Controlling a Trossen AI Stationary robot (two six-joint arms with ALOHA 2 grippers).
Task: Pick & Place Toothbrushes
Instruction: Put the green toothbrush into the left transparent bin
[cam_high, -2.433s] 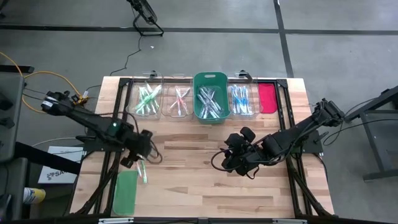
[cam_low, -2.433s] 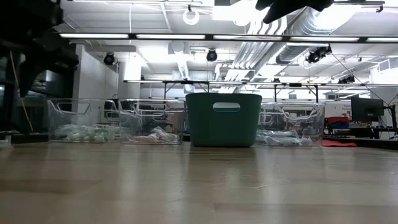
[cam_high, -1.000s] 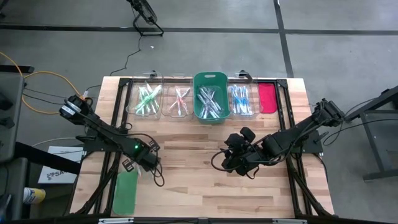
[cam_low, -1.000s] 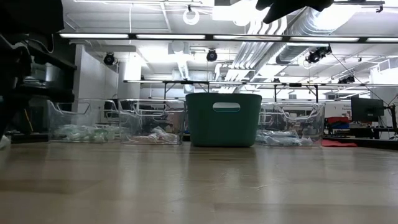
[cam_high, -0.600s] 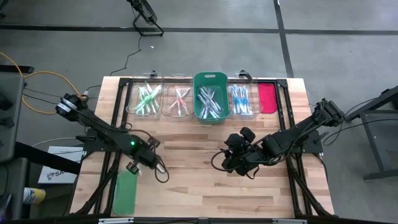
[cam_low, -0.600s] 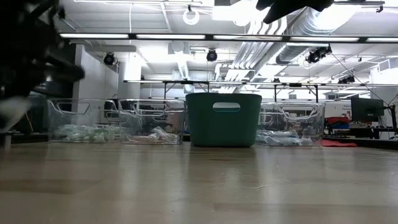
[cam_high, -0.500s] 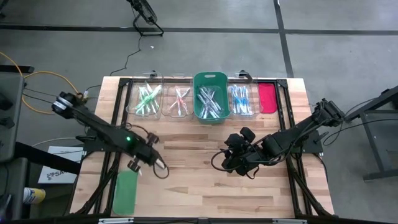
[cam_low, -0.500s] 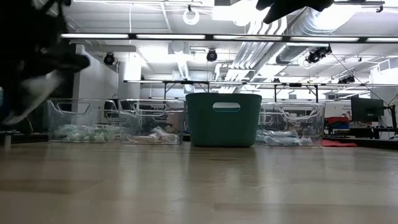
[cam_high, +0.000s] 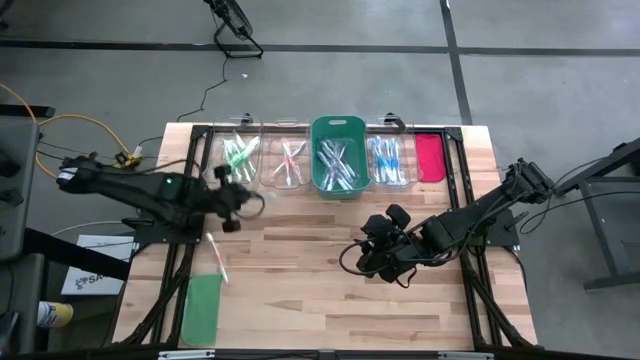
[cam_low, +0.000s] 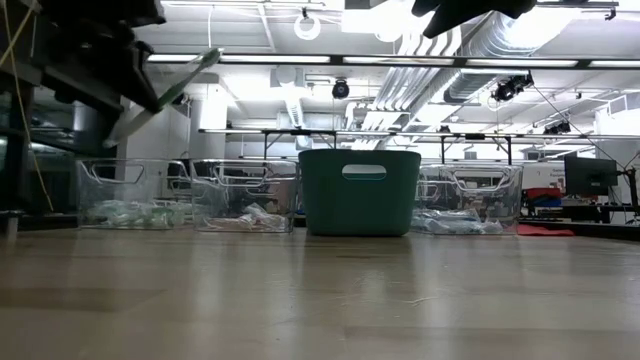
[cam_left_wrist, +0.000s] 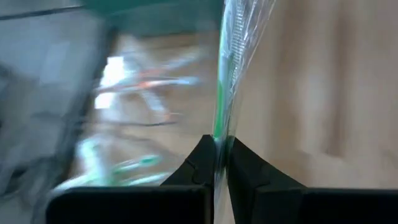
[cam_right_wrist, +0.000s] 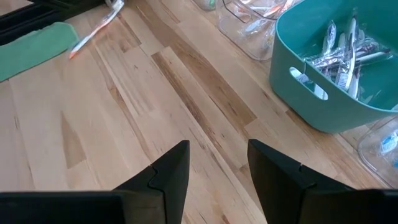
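The left fingers (cam_left_wrist: 216, 163) pinch a green toothbrush (cam_left_wrist: 222, 81) near the worktop's (cam_high: 330, 290) far-left corner — the right fingers (cam_right_wrist: 214, 171) stand apart, holding nothing.

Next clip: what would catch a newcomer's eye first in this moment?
Probably the left pincer, shut on a green-handled toothbrush in clear wrap, held above the table near the clear bin of green toothbrushes at the far left of the row. Next, the teal bin heaped with mixed toothbrushes at the middle of that row. One pink toothbrush lies loose on the wood beside the flat green lid.
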